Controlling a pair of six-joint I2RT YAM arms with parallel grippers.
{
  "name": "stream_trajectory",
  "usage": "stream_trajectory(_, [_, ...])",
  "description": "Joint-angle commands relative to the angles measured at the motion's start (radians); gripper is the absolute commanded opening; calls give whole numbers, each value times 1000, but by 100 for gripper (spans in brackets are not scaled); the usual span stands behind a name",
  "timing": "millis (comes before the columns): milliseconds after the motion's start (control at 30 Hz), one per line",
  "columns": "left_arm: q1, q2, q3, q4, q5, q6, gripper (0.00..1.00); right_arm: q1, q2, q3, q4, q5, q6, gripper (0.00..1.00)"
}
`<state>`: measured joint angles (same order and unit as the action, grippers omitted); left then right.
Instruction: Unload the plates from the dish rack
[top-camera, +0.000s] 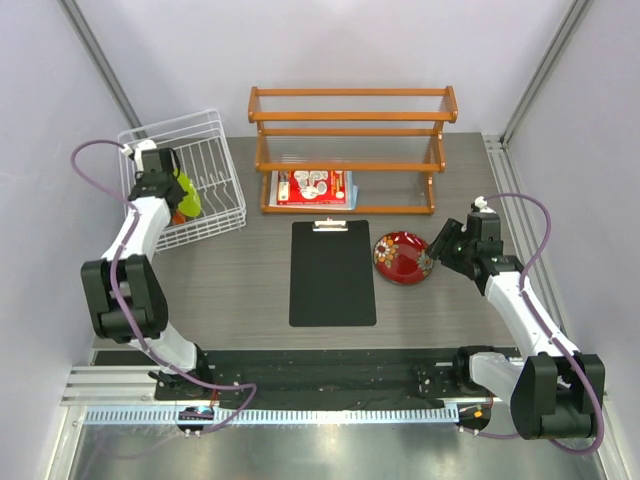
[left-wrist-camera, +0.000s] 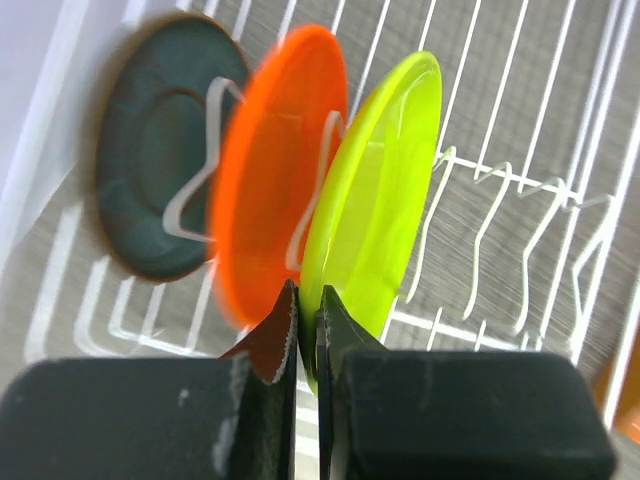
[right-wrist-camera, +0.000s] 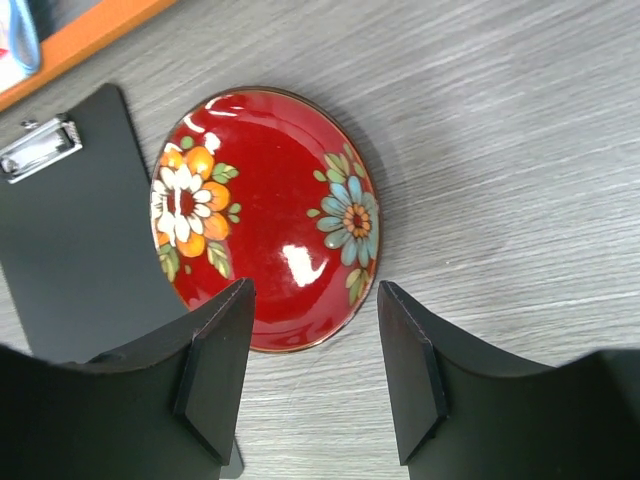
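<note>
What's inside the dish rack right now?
Three plates stand on edge in the dish rack: teal plate, orange plate, lime green plate, its rim pinched by the left gripper. In the top view the left arm hides the teal one.

Lying flat on the grey wood-grain table (top-camera: 240, 290): a black rectangular clipboard (top-camera: 332, 275). Standing just behind: an orange-brown slatted wooden shelf (top-camera: 350, 116), sheltering a red-and-white flat box (top-camera: 312, 187).
</note>
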<state>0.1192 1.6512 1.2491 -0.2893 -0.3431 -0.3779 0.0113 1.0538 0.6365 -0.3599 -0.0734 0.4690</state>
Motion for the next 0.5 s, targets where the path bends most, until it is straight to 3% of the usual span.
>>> stream_trajectory(0, [5, -189, 40, -66, 121, -56, 0, 1, -17, 71, 30, -35, -9, 58])
stream_trajectory(200, [-6, -401, -100, -70, 216, -119, 0, 6, -12, 120, 29, -57, -36, 58])
stream_trajectory(367, [-29, -540, -236, 24, 503, -255, 0, 19, 0, 164, 103, -227, -46, 62])
stream_trajectory(467, [-110, -576, -328, 136, 573, -323, 0, 47, 21, 189, 189, -357, -1, 63])
